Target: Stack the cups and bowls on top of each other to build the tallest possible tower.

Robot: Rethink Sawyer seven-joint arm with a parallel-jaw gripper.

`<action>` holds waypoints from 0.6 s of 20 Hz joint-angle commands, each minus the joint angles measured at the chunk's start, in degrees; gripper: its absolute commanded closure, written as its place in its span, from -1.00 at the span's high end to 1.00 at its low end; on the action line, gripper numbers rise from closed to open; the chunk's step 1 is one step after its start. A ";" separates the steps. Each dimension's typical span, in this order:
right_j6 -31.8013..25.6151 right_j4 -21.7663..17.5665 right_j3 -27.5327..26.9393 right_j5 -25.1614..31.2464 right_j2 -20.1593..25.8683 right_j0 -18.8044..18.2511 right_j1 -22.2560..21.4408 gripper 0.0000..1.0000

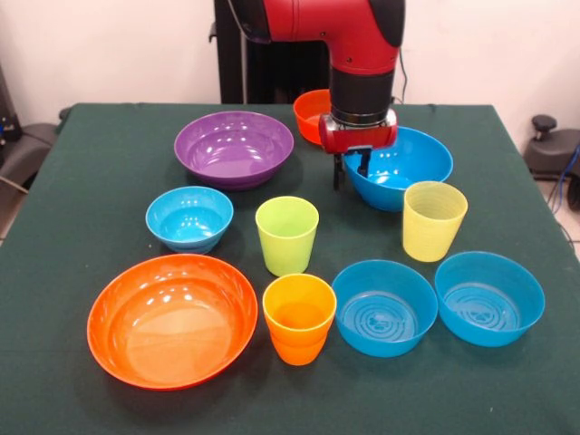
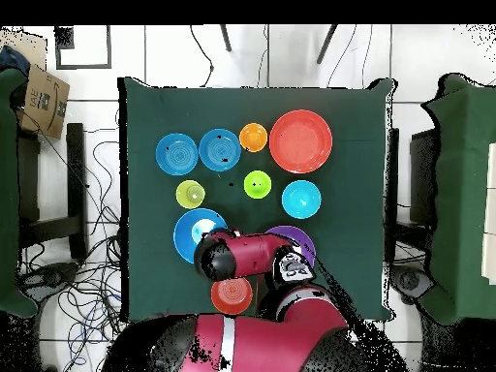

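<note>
My gripper [image 1: 350, 169] hangs open over the left rim of the large blue bowl [image 1: 408, 163], one finger outside the rim and one inside. Behind it sits the small orange bowl [image 1: 311, 113], to its left the large purple bowl [image 1: 234, 148]. Across the middle stand the small blue bowl [image 1: 189, 217], the lime green cup [image 1: 287, 234] and the pale yellow cup [image 1: 434, 219]. Along the front are the large orange bowl [image 1: 172, 319], the orange cup [image 1: 298, 317] and two medium blue bowls [image 1: 384, 306] [image 1: 489, 297]. Each piece stands alone, mouth up. In the overhead view the arm [image 2: 242, 257] hides the gripper.
A dark green cloth [image 1: 82, 181] covers the table. From above, cables lie on the floor around the table, and a cardboard box [image 2: 44, 97] sits at the upper left.
</note>
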 commanded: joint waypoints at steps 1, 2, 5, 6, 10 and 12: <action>6.74 3.18 -4.01 5.34 3.54 -0.34 2.10 -1.00; 6.28 3.47 -3.57 6.92 4.25 -0.70 1.83 -1.00; 4.46 5.26 -1.42 14.09 7.30 -2.06 -0.69 -1.00; 3.69 5.53 -0.95 15.75 8.36 -2.62 -1.33 -1.00; 1.09 7.90 2.79 22.86 14.27 -6.51 -5.62 -1.00; 0.78 9.07 3.87 24.92 16.10 -8.03 -7.00 -1.00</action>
